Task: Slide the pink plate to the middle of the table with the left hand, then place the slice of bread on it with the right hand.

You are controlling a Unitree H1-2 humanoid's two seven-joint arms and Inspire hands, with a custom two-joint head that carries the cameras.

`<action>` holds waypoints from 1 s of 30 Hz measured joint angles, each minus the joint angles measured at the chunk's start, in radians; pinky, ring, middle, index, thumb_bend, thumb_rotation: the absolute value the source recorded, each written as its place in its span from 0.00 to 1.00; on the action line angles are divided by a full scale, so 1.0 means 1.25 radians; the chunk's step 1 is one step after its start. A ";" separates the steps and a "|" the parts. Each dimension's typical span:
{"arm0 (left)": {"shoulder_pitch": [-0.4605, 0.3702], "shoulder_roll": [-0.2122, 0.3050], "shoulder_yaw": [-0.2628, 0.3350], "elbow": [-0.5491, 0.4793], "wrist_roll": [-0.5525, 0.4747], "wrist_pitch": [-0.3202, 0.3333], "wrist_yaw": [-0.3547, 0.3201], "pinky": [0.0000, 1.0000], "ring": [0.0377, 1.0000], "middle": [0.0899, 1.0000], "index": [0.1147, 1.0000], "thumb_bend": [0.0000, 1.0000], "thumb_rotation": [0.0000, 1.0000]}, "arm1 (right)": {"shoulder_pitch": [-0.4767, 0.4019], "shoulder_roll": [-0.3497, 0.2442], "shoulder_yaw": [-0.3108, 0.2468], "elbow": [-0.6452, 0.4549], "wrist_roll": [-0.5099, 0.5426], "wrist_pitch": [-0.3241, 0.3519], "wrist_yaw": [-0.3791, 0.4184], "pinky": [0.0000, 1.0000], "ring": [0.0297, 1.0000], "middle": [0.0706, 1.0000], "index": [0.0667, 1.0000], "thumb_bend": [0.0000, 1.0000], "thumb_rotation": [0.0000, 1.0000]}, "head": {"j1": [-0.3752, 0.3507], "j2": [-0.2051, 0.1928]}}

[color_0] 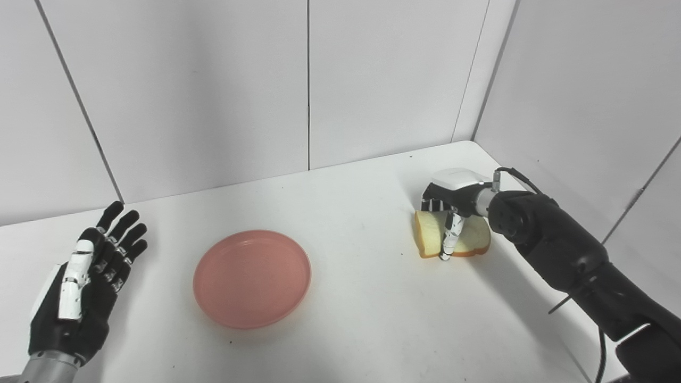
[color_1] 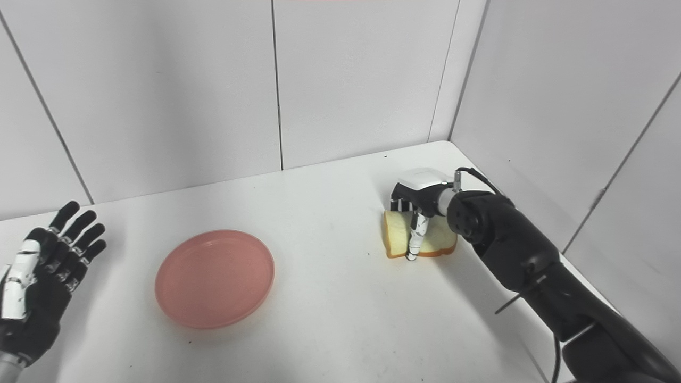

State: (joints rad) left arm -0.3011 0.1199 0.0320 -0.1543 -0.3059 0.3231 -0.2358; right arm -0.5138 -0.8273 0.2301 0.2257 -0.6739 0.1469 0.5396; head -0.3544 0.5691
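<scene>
Pink plate [color_0: 252, 278]: flat on the table [color_0: 372, 319], left of centre, nearer the front edge than the back, empty. Slice of bread [color_0: 430, 235]: toward the right back corner, well apart from the plate, one side apparently lifted off the surface. Right hand [color_0: 451, 205]: over the slice, fingers curled down around it, thumb [color_0: 449, 238] on its near face; closed on the bread. Left hand [color_0: 85, 282]: near the left edge, fingers spread, holding nothing. Plate lies leftward and frontward of the held slice; carry runs that way.
</scene>
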 measured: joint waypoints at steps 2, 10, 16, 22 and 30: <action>0.000 0.000 -0.001 0.000 0.000 0.000 0.000 0.96 0.94 0.95 0.94 0.41 1.00 | 0.001 0.006 0.000 -0.013 0.003 0.000 0.000 0.45 0.40 0.47 0.46 0.52 0.00 | 0.002 -0.002; 0.000 -0.002 -0.004 0.000 0.000 0.001 0.002 0.96 0.95 0.95 0.94 0.41 1.00 | 0.002 0.006 -0.001 -0.079 0.004 -0.002 0.004 0.41 0.38 0.45 0.48 0.52 0.00 | 0.023 -0.016; 0.000 -0.021 -0.011 0.001 0.003 0.002 0.014 0.97 0.95 0.95 0.94 0.40 1.00 | -0.031 -0.008 -0.008 -0.144 0.006 -0.018 0.029 0.47 0.40 0.46 0.47 0.52 0.00 | 0.064 -0.033; -0.001 -0.044 -0.023 0.006 0.005 0.005 0.019 0.97 0.95 0.96 0.95 0.40 1.00 | -0.073 0.000 -0.011 -0.235 0.006 0.015 0.090 0.49 0.41 0.46 0.45 0.52 0.00 | 0.125 -0.052; -0.001 -0.078 -0.049 0.024 0.041 0.005 0.037 0.96 0.95 0.95 0.96 0.38 1.00 | -0.127 0.063 0.006 -0.317 -0.009 0.040 0.136 0.41 0.39 0.47 0.46 0.52 0.00 | 0.193 -0.087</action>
State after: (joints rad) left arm -0.3019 0.0230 -0.0293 -0.1245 -0.2551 0.3290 -0.1893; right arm -0.6724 -0.7484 0.2372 -0.1705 -0.6855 0.1971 0.7092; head -0.1137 0.4603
